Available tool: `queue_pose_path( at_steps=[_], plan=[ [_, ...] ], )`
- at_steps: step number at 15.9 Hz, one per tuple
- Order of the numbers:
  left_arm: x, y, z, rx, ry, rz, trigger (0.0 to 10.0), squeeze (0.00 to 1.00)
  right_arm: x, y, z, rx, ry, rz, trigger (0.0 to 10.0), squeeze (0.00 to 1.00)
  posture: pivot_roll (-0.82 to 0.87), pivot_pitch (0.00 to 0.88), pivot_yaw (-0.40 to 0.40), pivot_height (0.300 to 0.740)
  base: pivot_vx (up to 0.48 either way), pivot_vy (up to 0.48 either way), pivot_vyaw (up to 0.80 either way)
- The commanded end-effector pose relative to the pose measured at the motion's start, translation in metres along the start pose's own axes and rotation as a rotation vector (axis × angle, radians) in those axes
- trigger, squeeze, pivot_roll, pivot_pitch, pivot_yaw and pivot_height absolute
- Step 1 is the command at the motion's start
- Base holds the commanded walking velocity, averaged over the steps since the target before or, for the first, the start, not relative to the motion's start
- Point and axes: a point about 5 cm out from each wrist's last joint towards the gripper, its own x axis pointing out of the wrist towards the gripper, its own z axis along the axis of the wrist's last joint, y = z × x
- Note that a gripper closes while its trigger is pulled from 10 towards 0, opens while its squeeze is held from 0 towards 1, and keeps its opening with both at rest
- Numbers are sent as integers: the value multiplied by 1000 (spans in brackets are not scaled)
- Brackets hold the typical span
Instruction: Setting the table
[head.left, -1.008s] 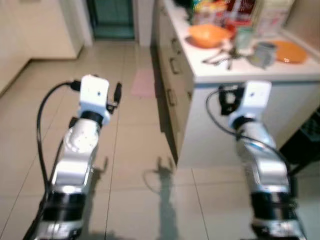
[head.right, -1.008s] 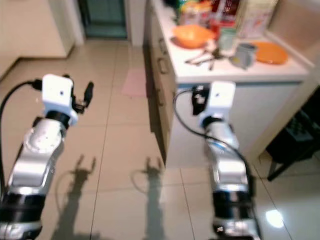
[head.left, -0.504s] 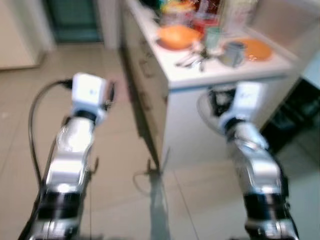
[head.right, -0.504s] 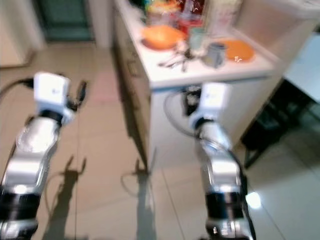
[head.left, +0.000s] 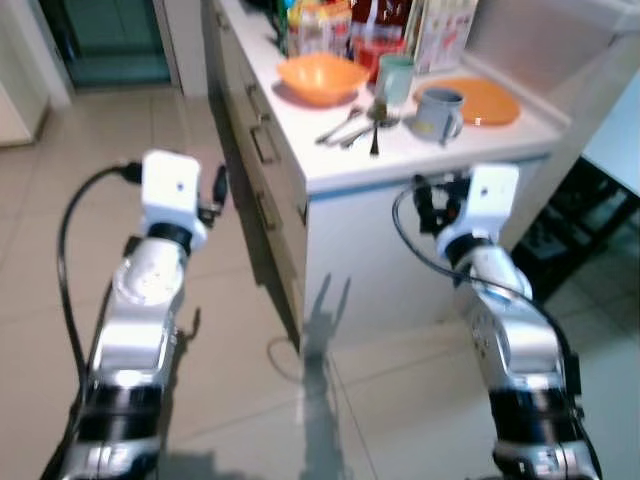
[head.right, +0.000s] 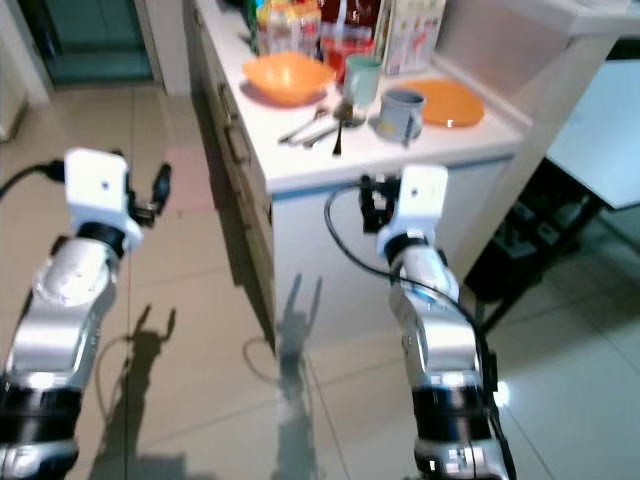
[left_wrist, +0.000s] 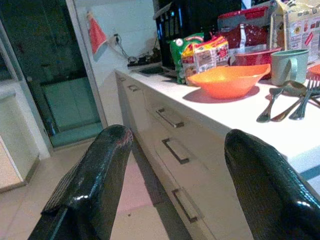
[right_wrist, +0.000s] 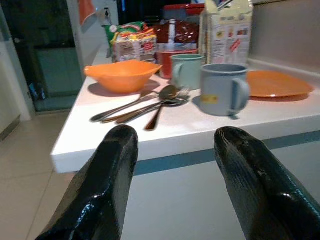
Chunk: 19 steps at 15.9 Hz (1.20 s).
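Apparently empty orange bowl (right_wrist: 121, 75), countertop (right_wrist: 200, 125)

We hold both silver arms out in front of us, bent a little and raised. Our left tool (left_wrist: 170, 185) has its two black fingers (left_wrist: 95, 175) spread wide apart with nothing between them. Our right tool (right_wrist: 175, 180) is the same, its fingers (right_wrist: 250, 180) wide apart and holding nothing.

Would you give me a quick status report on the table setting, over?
Left gripper and right gripper open, empty, short of the counter. Orange bowl, cutlery, two mugs, orange plate untouched. Nothing blocking.
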Motion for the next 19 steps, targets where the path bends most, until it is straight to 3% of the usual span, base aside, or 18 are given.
queue_pose_path(
  at_steps=[1,18,19],
  plan=[
    [2,-8,5,-10,-21,-24,10000,0,-3,-11,2,-5,-8,-31,10000,0,74,0,-42,740,337,0,0],
    [2,-7,6,-9,-22,-23,10000,0,-3,-10,2,-5,-9,-25,10000,0,74,0,-42,740,337,0,0],
    [4,-8,7,-7,-28,-43,10000,0,-7,-10,-6,-15,26,-21,10000,0,72,0,-25,740,352,0,-431]
  ],
)
